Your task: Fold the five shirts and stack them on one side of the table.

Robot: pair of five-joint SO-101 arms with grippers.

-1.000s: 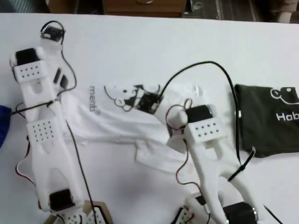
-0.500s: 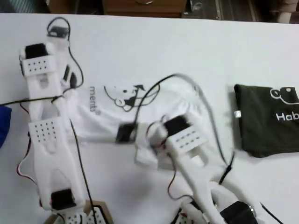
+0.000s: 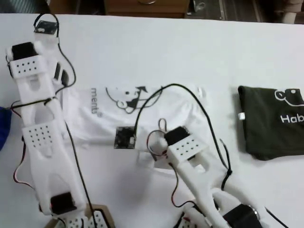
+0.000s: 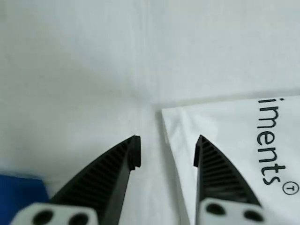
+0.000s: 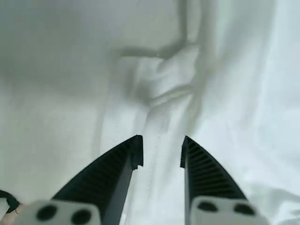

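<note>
White shirt: the white shirt (image 3: 142,107) lies print up across the middle of the table (image 3: 156,42), reaching toward 9 o'clock. It looks part-folded, with a loose flap sticking out at its 6 o'clock edge.
Black shirt: the black shirt (image 3: 268,121) sits folded at the table's 3 o'clock side, well apart from the white one. It is probably the start of the stack.
Left gripper: the left gripper (image 4: 167,143) is at the white shirt's 10 o'clock corner. Its fingers are moderately apart and hold nothing. One finger is over the cloth, the other over bare table, and the hem runs through the gap.
Why there: this looks like lining up to pinch that corner, so the edge can be lifted and carried over in a fold.
Right gripper: the right gripper (image 5: 161,139) is at the shirt's 6 o'clock edge. Its fingers are narrowly apart with nothing between them, over a rumpled ridge of white cloth.
Why there: this is likely a second grasp point, so both arms can lift the same fold evenly, or a way to deal with the stray flap.
Hidden: in the high view the right arm and its cable cover the shirt's 6 o'clock hem, and the wrist camera sits over the fingers.
Cut off: the black shirt runs off the 3 o'clock edge. A blue thing (image 3: 4,126) pokes in at 9 o'clock; it may be another shirt, but I cannot tell.
Unclear: I cannot tell whether either gripper's fingertips touch the cloth, or how many layers lie under the white shirt's ridge.
</note>
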